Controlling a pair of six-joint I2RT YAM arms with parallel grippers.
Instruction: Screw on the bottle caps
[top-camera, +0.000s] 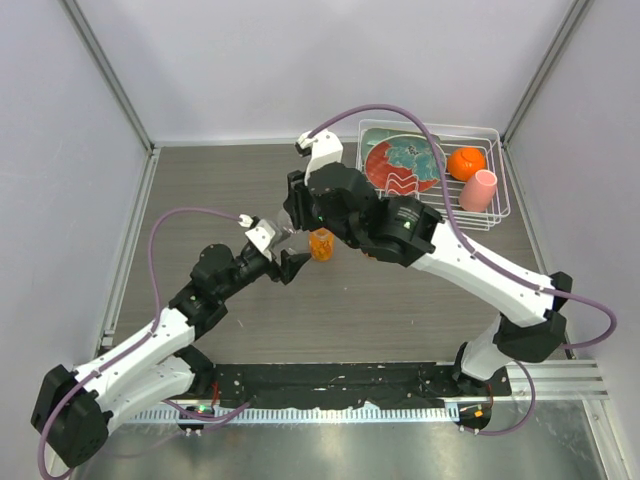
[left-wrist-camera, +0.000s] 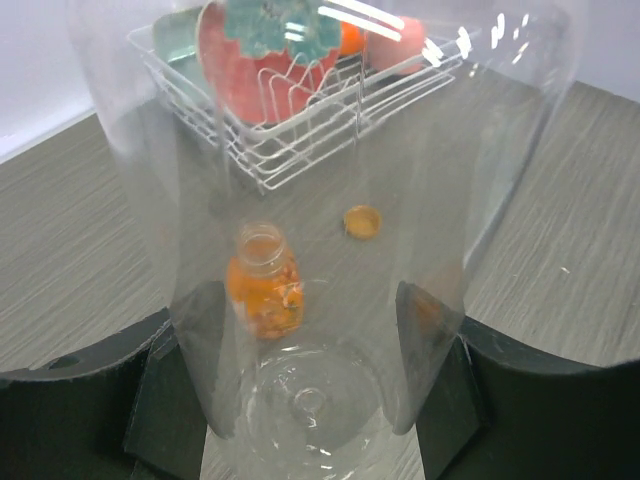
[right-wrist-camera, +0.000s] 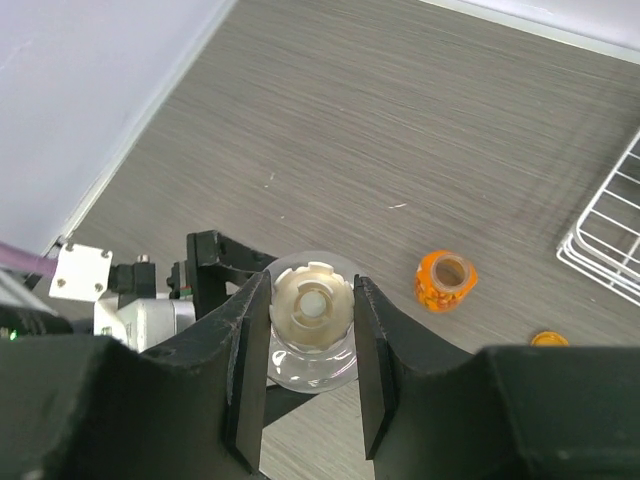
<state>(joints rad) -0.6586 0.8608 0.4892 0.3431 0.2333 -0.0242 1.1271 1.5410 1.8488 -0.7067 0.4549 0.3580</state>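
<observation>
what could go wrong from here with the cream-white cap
The small cream-white round screw cap, pinched by the right gripper over the clear plastic bottle in the left gripper, may seat tilted and cross-thread.
The uncapped translucent orange bottle stands nearby; an arm could topple it.

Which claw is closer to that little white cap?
Right. The right gripper is clamped on the white cap at the clear bottle's mouth; the left gripper holds that bottle's body, apart from the cap.
</observation>
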